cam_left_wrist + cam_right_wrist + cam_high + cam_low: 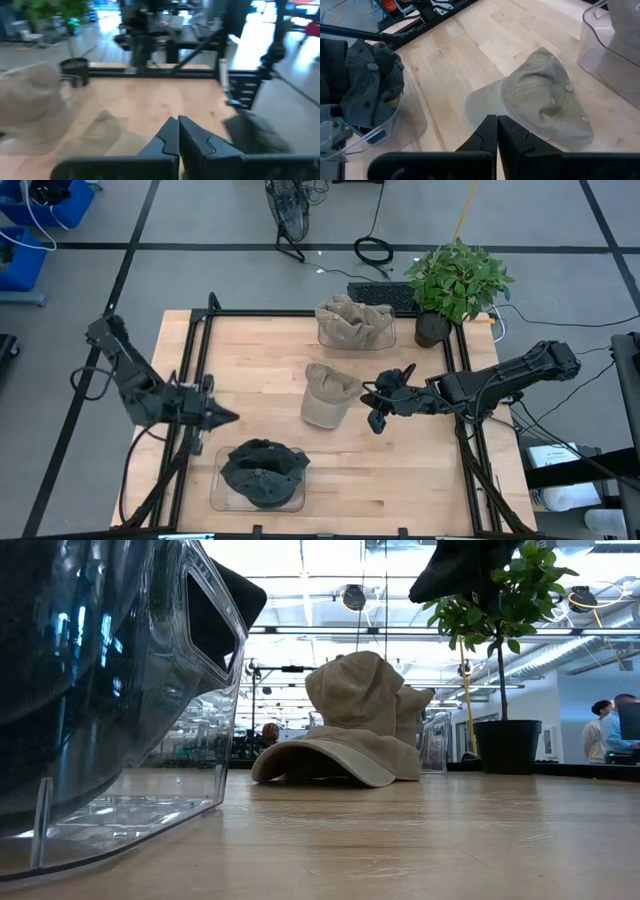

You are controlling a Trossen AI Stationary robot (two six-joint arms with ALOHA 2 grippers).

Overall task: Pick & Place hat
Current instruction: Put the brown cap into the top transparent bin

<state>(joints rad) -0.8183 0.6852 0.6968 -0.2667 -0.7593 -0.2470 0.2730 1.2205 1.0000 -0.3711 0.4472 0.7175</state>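
Observation:
A tan cap (328, 396) lies on the table's middle, brim on the wood; it also shows in the low view (345, 745) and the right wrist view (545, 97). My right gripper (376, 394) hovers shut just right of the cap, above the table (497, 120). My left gripper (226, 416) is moving, shut, at the table's left side (178, 121). More tan hats (354, 322) fill a clear bin at the far edge. Dark hats (262, 472) fill a clear bin at the near edge.
A potted plant (455, 285) stands at the far right corner. A black frame rail (196, 370) runs along the left side and another (464, 420) along the right. Bare wood (400, 470) lies between the cap and the near right corner.

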